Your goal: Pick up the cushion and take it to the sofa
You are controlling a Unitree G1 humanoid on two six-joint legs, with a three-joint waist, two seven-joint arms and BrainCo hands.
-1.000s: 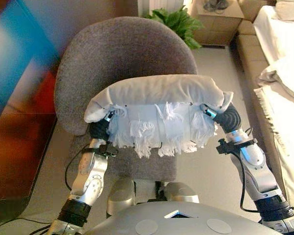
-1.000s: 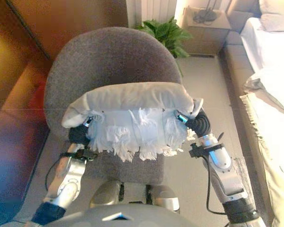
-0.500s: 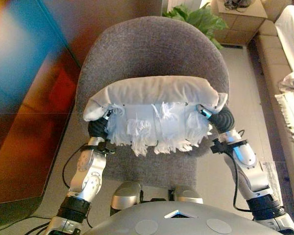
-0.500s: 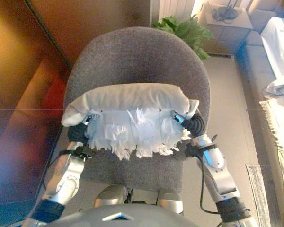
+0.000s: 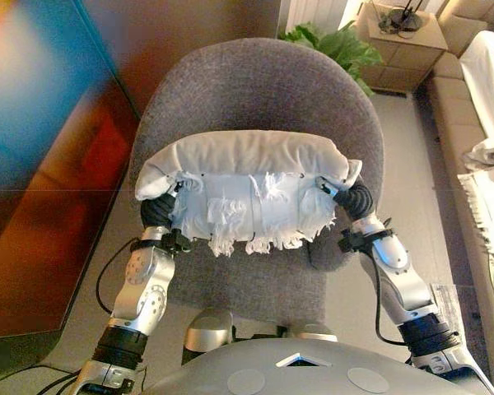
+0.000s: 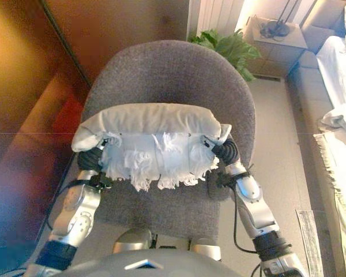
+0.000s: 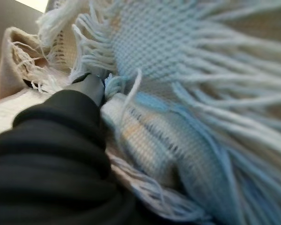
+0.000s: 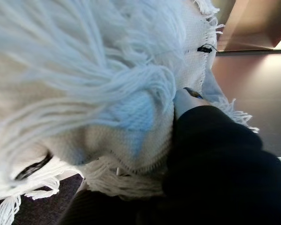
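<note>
The cushion [image 5: 243, 160] is white with a pale fringed front. I hold it lengthwise between both hands, lifted above the seat of a grey upholstered chair [image 5: 255, 82]. My left hand [image 5: 159, 212] grips its left end and my right hand [image 5: 354, 200] grips its right end, each with the thumb on the front and the rest buried behind the cloth. In the left wrist view the fringe [image 7: 178, 70] fills the picture past the dark cover [image 7: 51, 154]. The right wrist view shows the cushion [image 8: 84, 70] and the right hand's cover [image 8: 215, 154].
The chair stands directly in front of me. A dark glossy cabinet [image 5: 41, 164] runs along the left. A green plant [image 5: 333, 45] and a wooden side table [image 5: 399, 37] stand behind the chair. A bed with white covers [image 5: 486, 156] lies along the right, across pale floor.
The whole picture has shifted, so the chair now sits more centred and less of the bed shows. Both hands keep the same hold on the cushion.
</note>
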